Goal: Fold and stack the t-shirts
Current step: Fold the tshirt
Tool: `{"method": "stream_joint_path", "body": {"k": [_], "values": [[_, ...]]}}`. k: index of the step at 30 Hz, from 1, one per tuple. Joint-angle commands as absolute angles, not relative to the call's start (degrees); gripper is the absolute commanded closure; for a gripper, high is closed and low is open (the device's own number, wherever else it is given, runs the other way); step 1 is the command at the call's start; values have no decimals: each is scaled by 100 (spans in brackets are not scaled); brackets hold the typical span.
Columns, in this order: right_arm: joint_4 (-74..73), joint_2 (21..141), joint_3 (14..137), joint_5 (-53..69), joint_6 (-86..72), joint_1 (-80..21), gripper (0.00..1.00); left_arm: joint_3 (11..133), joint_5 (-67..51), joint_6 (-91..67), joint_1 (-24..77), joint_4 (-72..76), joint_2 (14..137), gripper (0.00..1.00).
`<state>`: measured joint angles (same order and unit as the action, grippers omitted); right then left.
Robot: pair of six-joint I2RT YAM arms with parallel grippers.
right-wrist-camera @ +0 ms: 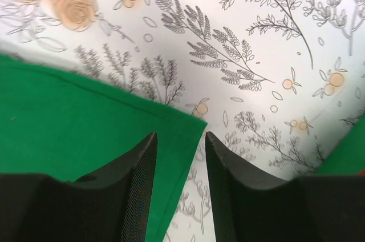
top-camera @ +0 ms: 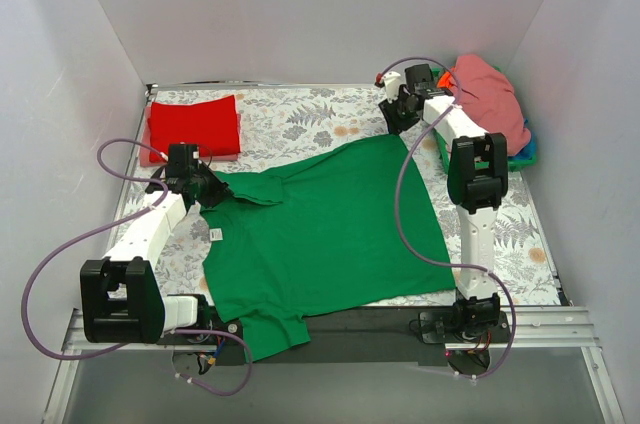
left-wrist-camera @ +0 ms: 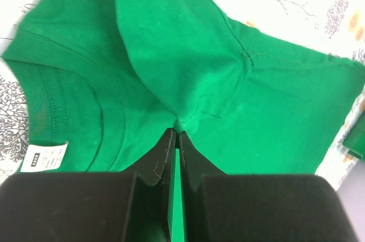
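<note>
Closest in, the big green t-shirt [top-camera: 330,234] is spread across the floral tablecloth [top-camera: 300,119] in the middle of the table, and one part of it spills over the near edge between the two arm bases. On the left side, the left gripper [left-wrist-camera: 175,130] has its jaws pressed together on a little bunch of the green fabric up by the collar and shoulder, so the cloth tents up toward the pinch; the white size label [left-wrist-camera: 43,157] inside the neckline sits just off to the side. Further back on the right, the right gripper [right-wrist-camera: 179,136] is over the far right corner of the same shirt with its jaws spread apart, the corner lying flat on the cloth just under the gap, nothing clamped. At the far left there's a red t-shirt [top-camera: 195,126] folded into a neat rectangle, just behind the green one. In the far right corner a pink t-shirt [top-camera: 488,99] is heaped on top of a basket [top-camera: 527,149].
</note>
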<state>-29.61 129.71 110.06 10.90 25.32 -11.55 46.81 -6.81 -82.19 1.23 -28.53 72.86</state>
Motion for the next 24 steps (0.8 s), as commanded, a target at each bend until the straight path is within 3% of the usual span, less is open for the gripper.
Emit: {"method": "stream_joint_path", "body": {"k": [1,11,24], "values": [[-2953,13358,11539,835,2250,-1064,53,4930,-923,-8086,97,-2804,7233,100],[-2971,13939,11979,756,2206,-1002,53,5142,-949,-7998,97,-2883,7409,100],[-2997,13729,11435,1555,1969,-888,58,5423,-1028,-8059,97,-2935,7541,100]]}}
